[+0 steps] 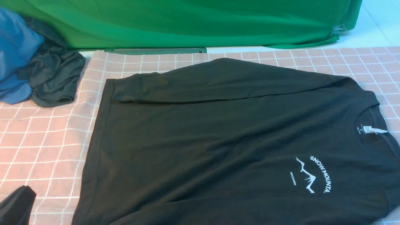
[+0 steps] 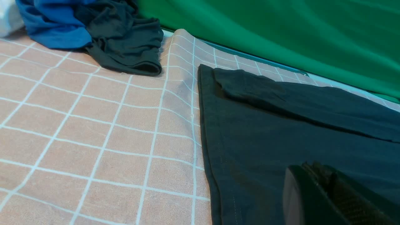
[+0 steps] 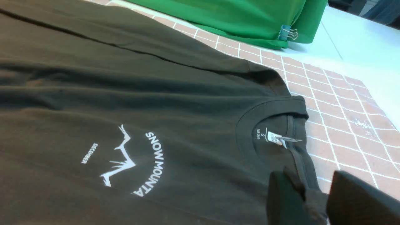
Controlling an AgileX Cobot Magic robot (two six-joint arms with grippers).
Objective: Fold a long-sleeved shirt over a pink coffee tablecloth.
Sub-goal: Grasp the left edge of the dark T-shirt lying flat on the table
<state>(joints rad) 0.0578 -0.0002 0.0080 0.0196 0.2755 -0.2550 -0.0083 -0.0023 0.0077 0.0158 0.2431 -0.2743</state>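
Black shirt [image 1: 218, 140] spread on pink tablecloth [image 1: 47, 140]

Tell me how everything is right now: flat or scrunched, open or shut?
shirt: spread flat, print up, one sleeve folded across it.
tablecloth: spread flat under the shirt.
left gripper: shut, holding nothing.
right gripper: part open, above the shirt's edge by the collar.
green cloth: draped at the back.
blue garment: scrunched up.
grey garment: scrunched up against the blue garment.

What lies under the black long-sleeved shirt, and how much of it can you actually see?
The pink coffee tablecloth lies under the long-sleeved shirt. Its white-gridded surface shows only around the shirt's edges; the part beneath is covered.
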